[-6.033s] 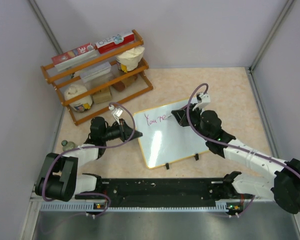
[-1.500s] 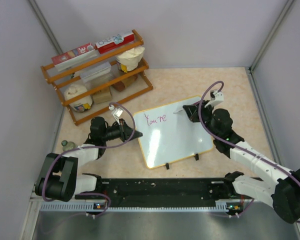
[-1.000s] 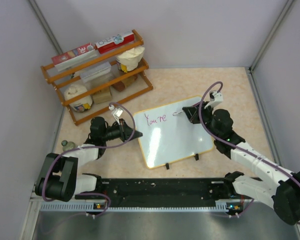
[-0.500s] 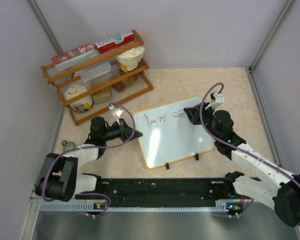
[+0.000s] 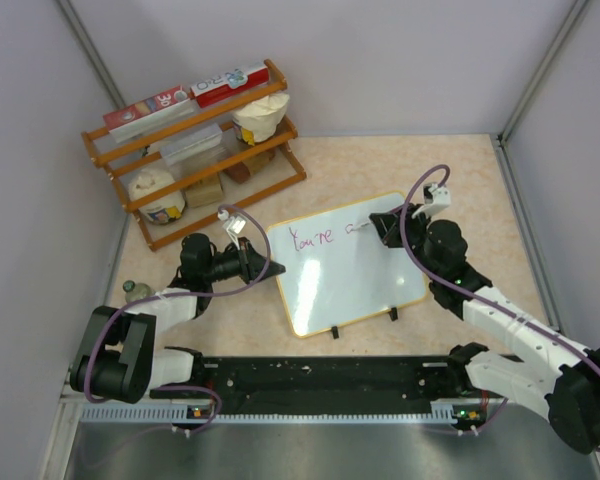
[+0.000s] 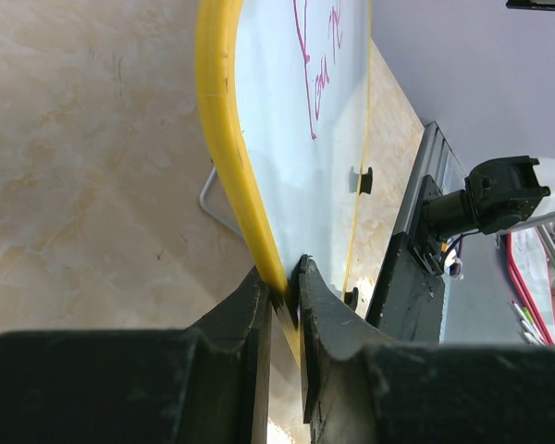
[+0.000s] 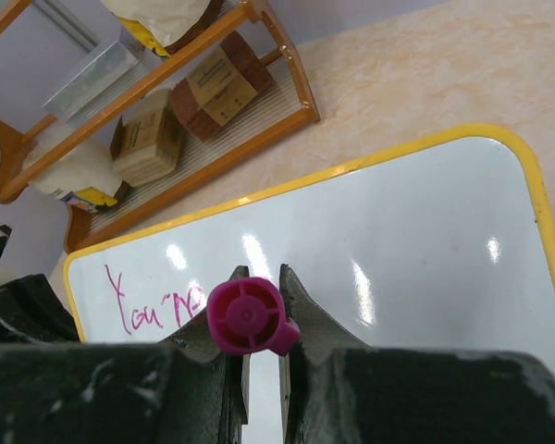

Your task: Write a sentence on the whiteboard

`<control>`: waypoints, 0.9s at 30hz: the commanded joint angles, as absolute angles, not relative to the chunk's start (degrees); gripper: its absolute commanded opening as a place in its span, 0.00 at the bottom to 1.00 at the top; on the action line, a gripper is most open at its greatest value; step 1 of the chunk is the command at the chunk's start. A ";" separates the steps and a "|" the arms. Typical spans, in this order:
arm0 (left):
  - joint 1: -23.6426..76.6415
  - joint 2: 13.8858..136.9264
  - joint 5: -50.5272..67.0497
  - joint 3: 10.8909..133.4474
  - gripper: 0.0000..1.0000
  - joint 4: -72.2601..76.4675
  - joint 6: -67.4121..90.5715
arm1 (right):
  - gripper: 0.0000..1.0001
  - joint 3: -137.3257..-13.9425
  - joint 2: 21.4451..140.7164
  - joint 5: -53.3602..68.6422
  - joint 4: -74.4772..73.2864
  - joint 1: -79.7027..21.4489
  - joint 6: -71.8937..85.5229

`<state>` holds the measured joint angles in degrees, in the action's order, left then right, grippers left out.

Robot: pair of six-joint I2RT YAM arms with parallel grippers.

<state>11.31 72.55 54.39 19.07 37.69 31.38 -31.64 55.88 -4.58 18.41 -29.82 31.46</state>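
the likeliest trouble, as i judged it, was the whiteboard shifting under the pen's push. the left end effector pinched only its yellow rim partway along the left side, so a heavy stroke could pivot the board and bend the line. the magenta marker, gripped between the pressed-in fingers of the right end effector, could also twist or slide in that narrow hold and skip or lift off. a wrist dragging over wet ink would smear it.

the board lay angled on the desk, between the two arms and near the wooden rack. it was glossy white with rounded corners and two black clips on its near edge. it carried "you're" in magenta, with a small mark after it that was too small to read.
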 commanded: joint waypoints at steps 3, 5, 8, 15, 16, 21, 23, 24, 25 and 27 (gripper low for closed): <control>11.43 72.33 52.12 19.51 0.00 38.23 26.63 | 0.00 -34.71 57.13 -8.00 19.07 -29.18 30.59; 11.43 72.33 52.29 19.51 0.00 38.23 26.63 | 0.00 -35.07 57.48 -8.17 19.33 -29.27 30.59; 11.43 72.33 52.21 19.51 0.00 38.23 26.63 | 0.00 -35.16 57.74 -7.91 19.51 -29.18 30.85; 11.43 72.42 52.29 19.51 0.00 38.32 26.63 | 0.00 -34.81 57.75 -7.47 19.16 -29.18 31.03; 11.43 72.42 52.29 19.51 0.00 38.32 26.63 | 0.00 -34.54 57.66 -7.38 18.99 -29.27 30.94; 11.43 72.42 52.21 19.51 0.00 38.32 26.63 | 0.00 -33.58 56.95 -6.51 18.11 -29.27 30.32; 11.43 72.42 52.29 19.51 0.00 38.32 26.63 | 0.00 -33.22 56.43 -6.15 17.76 -29.18 30.06; 11.43 72.51 52.38 19.51 0.00 38.32 26.63 | 0.00 -32.96 56.43 -6.15 17.58 -29.27 30.06; 11.43 72.42 52.30 19.51 0.00 38.41 26.63 | 0.00 -32.78 56.25 -6.15 17.49 -29.27 30.06; 11.43 72.42 52.29 19.51 0.00 38.32 26.63 | 0.00 -32.35 55.81 -5.89 17.23 -29.18 29.97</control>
